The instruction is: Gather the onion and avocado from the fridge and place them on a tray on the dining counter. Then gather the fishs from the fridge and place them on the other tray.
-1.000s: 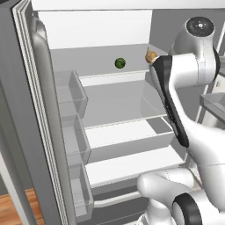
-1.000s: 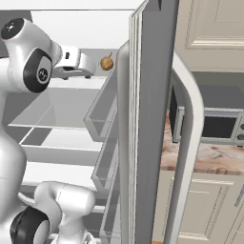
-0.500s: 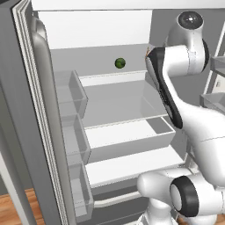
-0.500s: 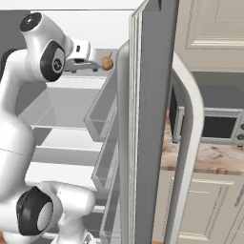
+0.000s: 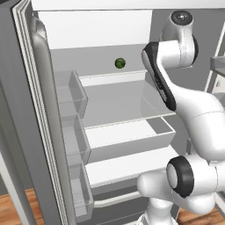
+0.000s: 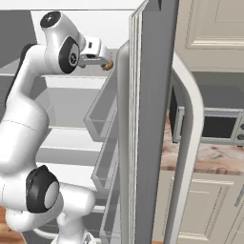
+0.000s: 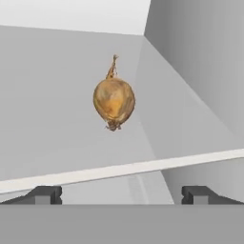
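The fridge (image 5: 26,110) stands with its doors open. On its upper shelf the golden-brown onion (image 7: 114,99) lies straight ahead of my gripper (image 7: 121,195), a short way beyond the two widely parted fingertips (image 7: 45,194), untouched. From the right base view, the gripper (image 6: 104,61) reaches in at shelf height, with the onion (image 6: 109,65) just past it beside the door edge. The small green avocado (image 5: 120,63) sits further left on the same shelf, apart from the arm. Nothing is between the fingers.
Clear door bins (image 5: 70,92) line the left door, and a shelf drawer (image 5: 132,140) sits below the upper shelf. The right door (image 6: 152,119) with its pale curved handle stands close beside the arm. Behind it are a microwave (image 6: 214,126), a marbled counter (image 6: 209,157) and cream cabinets.
The arm has risen and swung deeper into the fridge, bringing the hand up to the onion. The onion and the avocado have not moved. The gripper has stayed open.
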You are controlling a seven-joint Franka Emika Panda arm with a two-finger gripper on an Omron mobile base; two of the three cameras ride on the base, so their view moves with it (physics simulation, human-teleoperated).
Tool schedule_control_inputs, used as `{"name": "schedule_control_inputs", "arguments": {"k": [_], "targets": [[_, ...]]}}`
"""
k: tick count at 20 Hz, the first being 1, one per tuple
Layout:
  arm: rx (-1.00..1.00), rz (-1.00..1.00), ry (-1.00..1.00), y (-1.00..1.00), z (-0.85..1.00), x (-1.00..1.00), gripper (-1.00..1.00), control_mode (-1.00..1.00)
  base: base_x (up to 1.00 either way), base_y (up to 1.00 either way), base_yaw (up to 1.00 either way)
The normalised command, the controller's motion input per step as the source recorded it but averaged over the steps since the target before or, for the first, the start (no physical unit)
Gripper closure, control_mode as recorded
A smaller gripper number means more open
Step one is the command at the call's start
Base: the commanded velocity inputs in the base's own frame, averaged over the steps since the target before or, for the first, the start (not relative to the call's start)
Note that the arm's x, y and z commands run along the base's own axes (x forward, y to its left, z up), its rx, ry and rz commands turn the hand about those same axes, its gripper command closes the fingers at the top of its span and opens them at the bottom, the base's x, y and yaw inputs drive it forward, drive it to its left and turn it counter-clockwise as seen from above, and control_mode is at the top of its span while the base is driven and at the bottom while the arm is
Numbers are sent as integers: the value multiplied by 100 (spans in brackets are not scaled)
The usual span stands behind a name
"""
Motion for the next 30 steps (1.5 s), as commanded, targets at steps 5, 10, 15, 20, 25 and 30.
{"name": "schedule_control_inputs", "arguments": {"k": [5,10,15,20,25,30], "targets": [[4,0,5,0,-5,56,-100,-100,0,0,0],[5,0,4,-4,-10,40,-100,-100,0,0,0],[4,0,3,-8,-15,23,-100,-100,0,0,0],[4,0,3,-11,-11,25,-100,-100,0,0,0],[4,0,5,-6,0,46,-100,-100,0,0,0],[4,0,4,-1,0,39,-100,-100,0,0,0]]}}
